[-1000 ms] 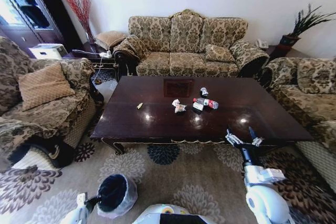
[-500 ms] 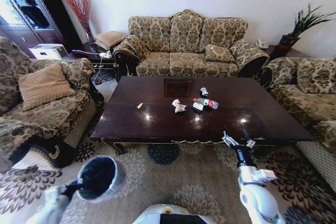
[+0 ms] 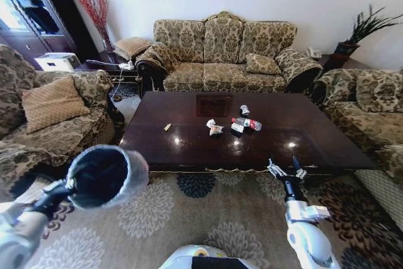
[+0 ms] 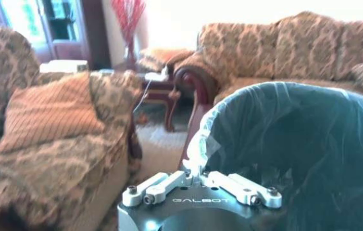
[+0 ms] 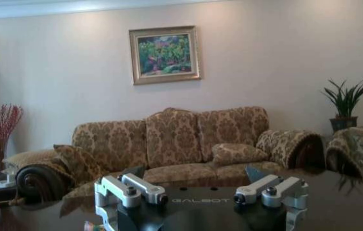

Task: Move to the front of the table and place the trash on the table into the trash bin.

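The dark glossy table (image 3: 189, 146) stands in front of me. Near its middle lies the trash: a clear bottle with a red label (image 3: 247, 123), a small can (image 3: 245, 110), crumpled wrappers (image 3: 215, 128) and a yellowish scrap (image 3: 167, 126) farther left. My left gripper (image 3: 65, 188) is shut on the rim of the trash bin (image 3: 101, 176), held tilted above the carpet off the table's front left corner. The left wrist view has the gripper (image 4: 199, 179) clamped on the bag-lined bin (image 4: 296, 144). At the table's front edge on the right, my right gripper (image 3: 285, 168) (image 5: 194, 174) is open and holds nothing.
Patterned sofas surround the table: one behind (image 3: 223, 51), one left (image 3: 50, 118), one right (image 3: 371, 111). A floral carpet (image 3: 208, 212) covers the floor between me and the table. A side table (image 3: 119, 70) stands in the back left corner and a plant (image 3: 362, 29) at the back right.
The left arm has lifted the trash bin from low beside my base up and out to the left, its mouth tipping toward the camera. The right gripper stayed nearly still at the table's front edge.
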